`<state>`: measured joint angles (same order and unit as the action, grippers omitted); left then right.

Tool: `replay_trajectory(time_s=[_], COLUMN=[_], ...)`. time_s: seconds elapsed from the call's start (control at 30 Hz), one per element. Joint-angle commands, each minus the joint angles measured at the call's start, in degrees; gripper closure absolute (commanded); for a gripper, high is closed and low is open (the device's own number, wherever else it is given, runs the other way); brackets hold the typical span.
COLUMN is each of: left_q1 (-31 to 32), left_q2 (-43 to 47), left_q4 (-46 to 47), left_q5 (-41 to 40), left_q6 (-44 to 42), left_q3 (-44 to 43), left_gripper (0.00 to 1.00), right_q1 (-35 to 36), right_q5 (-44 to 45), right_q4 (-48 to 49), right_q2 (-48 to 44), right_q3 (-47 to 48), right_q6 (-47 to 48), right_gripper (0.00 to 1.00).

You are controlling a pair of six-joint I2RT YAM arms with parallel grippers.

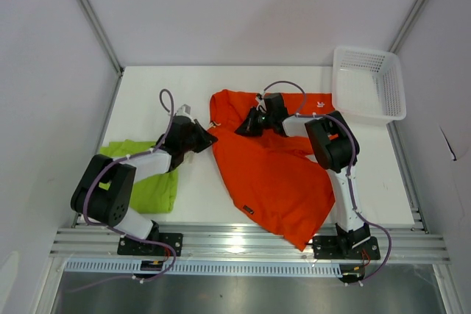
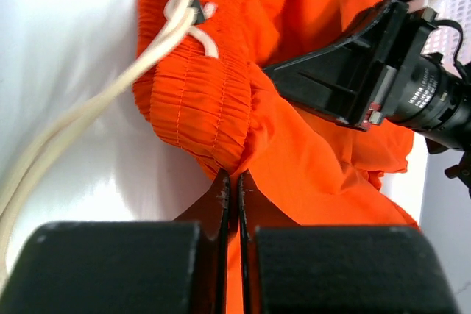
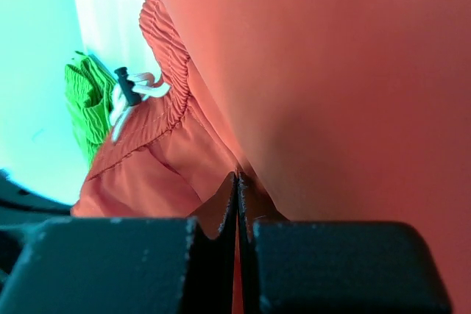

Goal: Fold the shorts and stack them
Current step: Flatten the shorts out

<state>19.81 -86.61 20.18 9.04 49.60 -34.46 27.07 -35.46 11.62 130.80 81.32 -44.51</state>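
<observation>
Top external view: left gripper and right gripper each clamped on the orange-red shorts

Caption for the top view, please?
Left gripper and right gripper both pinch the orange shorts; green shorts lie near left, white basket far right.

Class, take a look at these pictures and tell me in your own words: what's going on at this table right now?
Two robot arms are working on the orange-red shorts, which lie spread out and unfolded across the middle of the table. The left claw is shut on the gathered waistband edge, and the right claw is shut on the fabric nearby. The lime green shorts lie apart at the near left, partly hidden by the left arm. A white basket sits in the far right corner.
</observation>
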Motion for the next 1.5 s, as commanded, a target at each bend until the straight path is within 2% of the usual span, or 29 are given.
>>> replay_trajectory(time_s=[0.0,0.03,0.13,0.23,0.3,0.37,0.43,0.47,0.53,0.73,0.8,0.87,0.97,1.03,1.1,1.2,1.27,1.4,1.47], left_q1=[3.2,4.08,8.13,12.17,15.07,16.57,16.57,16.57,16.49,14.99,12.8,8.35,1.65,-0.03,-1.62,-2.59,-3.03,-4.69,-5.48], left_q2=[4.07,4.25,4.08,1.01,-1.62,-5.84,-8.39,-8.58,-8.14,-1.38,1.08,3.01,7.06,8.82,9.0,7.86,6.89,4.7,2.77], left_q4=[-6.35,-14.3,-28.03,-37.12,-46.34,-53.8,-56.39,-56.4,-55.52,-50.43,-48.93,-42.97,-31.81,-28.81,-25.3,-20.46,-12.15,-1.33,1.07], left_q5=[-3.4,-5.24,-12.71,-18.43,-22.82,-24.94,-26.35,-26.7,-27.23,-26.1,-24.43,-17.42,-7.32,-6.05,-4.91,-4.29,-3.94,1.75,3.87], left_q6=[-5.82,-6.97,-10.66,-13.39,-14.97,-15.59,-15.33,-15.59,-15.76,-15.59,-15.15,-14.19,-12.08,-11.72,-11.46,-10.15,-9.18,-6.81,-5.75], left_q3=[-7.45,-10.77,-19.12,-27.47,-32.24,-37.68,-39.63,-39.2,-38.32,-32.54,-30.94,-24.97,-15.48,-11.88,-10.99,-8.79,-5.72,-2.29,-1.84], left_gripper=[1.0,1.0,1.0,0.98,0.94,0.63,0.28,0.2,0.13,0.12,0.12,0.12,0.12,0.12,0.12,0.13,0.14,0.16,0.16], right_q1=[0.35,0.35,0.44,0.53,0.35,0.35,0.35,0.35,0.44,0.53,0.61,0.79,1.49,1.93,2.28,2.37,2.64,2.9,2.9], right_q5=[1.71,1.8,2.24,2.59,2.77,2.86,3.03,3.12,3.21,2.86,2.86,2.86,4.78,6.1,6.98,6.64,6.37,5.84,5.49], right_q4=[-3.97,-4.32,-5.99,-6.6,-6.78,-7.05,-7.13,-7.31,-7.4,-7.84,-8.1,-8.54,-10.12,-11.26,-13.45,-14.34,-14.43,-13.64,-13.46], right_q2=[2.35,2.44,2.53,2.35,2.0,1.82,1.74,1.65,1.56,0.95,0.51,-0.54,-3.0,-4.23,-5.38,-5.12,-4.42,-3.54,-3.19], right_q3=[1.3,1.39,2.0,2.0,1.91,1.83,1.83,1.83,1.82,1.74,1.74,1.56,1.12,1.03,1.64,2.35,2.53,2.35,2.44], right_q6=[2.49,2.76,3.82,4.34,4.52,4.61,4.61,4.61,4.7,5.13,5.66,6.1,7.94,9.52,10.14,10.32,10.24,9.71,9.53], right_gripper=[1.0,1.0,1.0,1.0,1.0,1.0,1.0,1.0,1.0,1.0,1.0,1.0,0.95,0.9,0.89,0.9,0.9,0.92,0.92])
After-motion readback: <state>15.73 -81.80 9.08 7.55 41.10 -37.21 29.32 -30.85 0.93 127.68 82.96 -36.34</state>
